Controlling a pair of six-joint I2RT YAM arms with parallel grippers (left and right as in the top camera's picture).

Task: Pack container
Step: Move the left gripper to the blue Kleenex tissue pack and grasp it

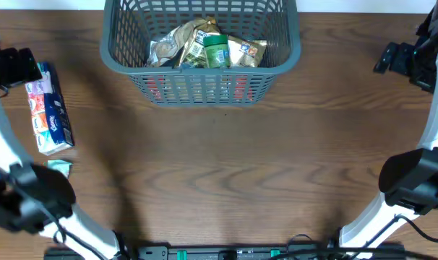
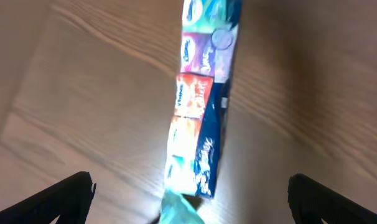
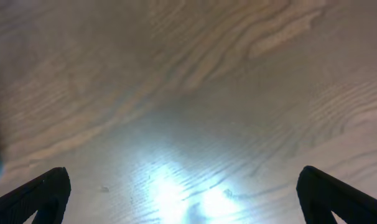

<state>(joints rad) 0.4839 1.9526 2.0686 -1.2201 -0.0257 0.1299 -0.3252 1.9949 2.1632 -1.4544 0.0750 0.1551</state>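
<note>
The container [image 1: 197, 88] is a dark grey slotted basket at the back middle of the table. It holds several crinkled snack packets [image 1: 177, 43] and a green-lidded jar [image 1: 217, 50]. A long multi-coloured tissue pack [image 1: 49, 108] lies flat at the left, and a small teal packet [image 1: 60, 168] lies at its near end. In the left wrist view my left gripper [image 2: 190, 186] is open and empty. It hovers by the tissue pack, with the teal packet [image 2: 176, 211] at the bottom of the view. My right gripper [image 3: 183, 180] is open and empty over bare wood.
The wooden table [image 1: 226, 166] runs across the view. My arms are at the far left [image 1: 13, 65] and far right [image 1: 407, 58] edges. Cables lie along the front edge [image 1: 226, 253]. A bright glare patch shows on the wood below the right gripper.
</note>
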